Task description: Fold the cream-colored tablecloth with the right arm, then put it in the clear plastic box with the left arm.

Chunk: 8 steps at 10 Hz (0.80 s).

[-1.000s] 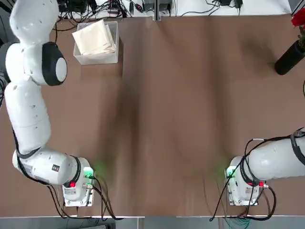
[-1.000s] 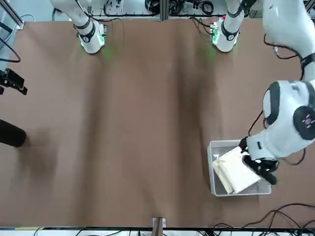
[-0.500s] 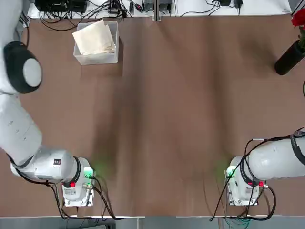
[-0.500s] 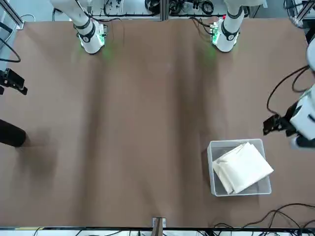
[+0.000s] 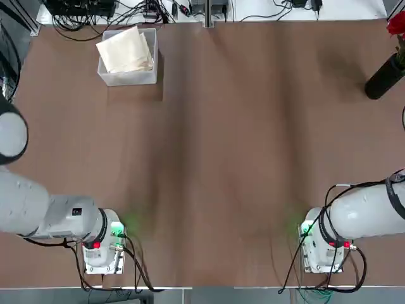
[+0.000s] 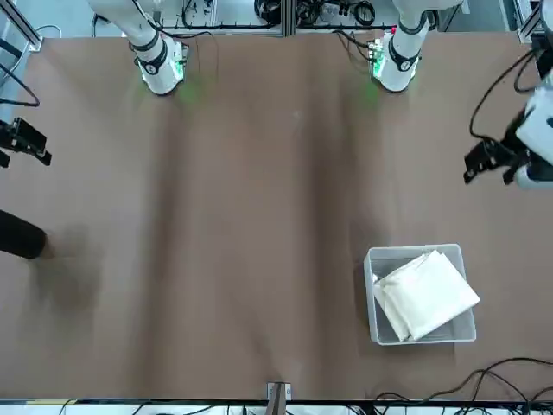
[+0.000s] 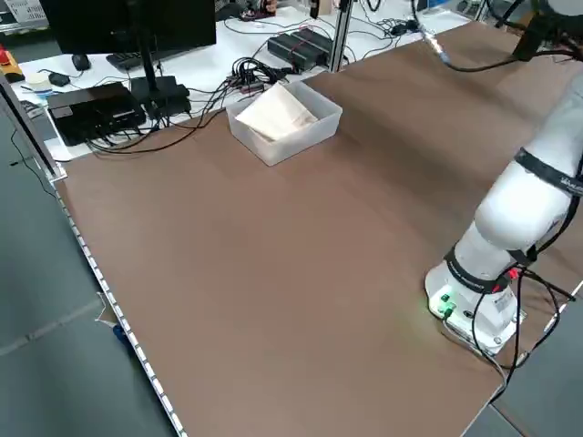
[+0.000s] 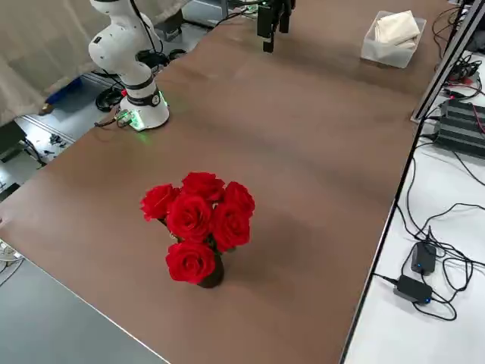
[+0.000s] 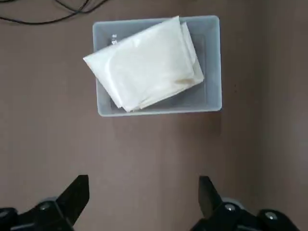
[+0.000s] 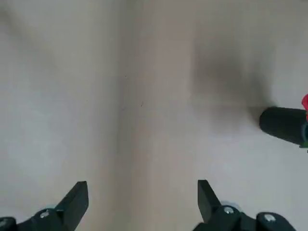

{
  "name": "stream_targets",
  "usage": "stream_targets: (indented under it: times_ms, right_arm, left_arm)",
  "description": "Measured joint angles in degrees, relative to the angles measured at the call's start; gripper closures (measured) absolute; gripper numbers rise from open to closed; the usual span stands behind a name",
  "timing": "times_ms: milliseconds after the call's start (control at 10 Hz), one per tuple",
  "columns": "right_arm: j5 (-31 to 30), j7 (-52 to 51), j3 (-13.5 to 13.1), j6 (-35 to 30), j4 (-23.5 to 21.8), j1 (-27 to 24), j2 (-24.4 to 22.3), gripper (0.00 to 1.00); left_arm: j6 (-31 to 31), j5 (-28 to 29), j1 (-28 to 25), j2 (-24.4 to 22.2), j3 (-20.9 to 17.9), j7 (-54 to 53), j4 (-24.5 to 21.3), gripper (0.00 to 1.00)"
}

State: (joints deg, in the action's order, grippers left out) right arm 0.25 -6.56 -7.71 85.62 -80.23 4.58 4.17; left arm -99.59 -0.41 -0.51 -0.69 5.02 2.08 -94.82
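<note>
Above brown table (image 5: pixel 221 158), left gripper (image 9: pixel 143 202) hangs splayed, seemingly downward-pointing.

Brown table (image 5: pixel 240 145); clear plastic box (image 5: pixel 128 75) at far-left corner, dark vase (image 5: pixel 383 79) — right edge

A clear plastic box (image 9: pixel 211 62) sits on the brown table (image 9: pixel 154 144), with a folded cream cloth (image 9: pixel 144 65) lying askew inside, one corner poking over the rim. The left gripper (image 9: pixel 143 197) hangs well back from it, its fingers (image 9: pixel 77 192) spread wide, holding nothing.
</note>
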Motion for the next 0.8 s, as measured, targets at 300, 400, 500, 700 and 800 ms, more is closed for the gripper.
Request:
stream_targets:
  times_ms: [300,400,500,700,800]
  right_arm:
    - [0.1,-0.5,-0.1,0.0,0.0,-0.1,0.0,0.0]
    - [0.1,-0.4,-0.2,0.0,0.1,-0.1,0.0,0.0]
    - [0.2,0.5,-0.1,0.0,0.1,-0.1,-0.1,0.0]
    - [0.3,1.5,0.0,0.0,0.1,0.0,-0.2,0.0]
    - [0.3,1.6,0.0,0.1,0.2,0.1,-0.2,0.0]
  left_arm:
    - [0.0,-0.2,1.5,0.3,-1.2,0.0,-0.3,0.0]
    - [0.0,-0.7,1.5,0.3,-1.5,0.0,-0.2,0.0]
    - [0.1,-1.1,1.5,0.4,-1.8,0.1,-0.2,0.0]
    - [0.3,-1.2,1.5,0.6,-2.0,0.2,-0.3,0.01]
    - [0.5,-1.2,1.5,0.7,-2.1,0.2,-0.2,0.01]
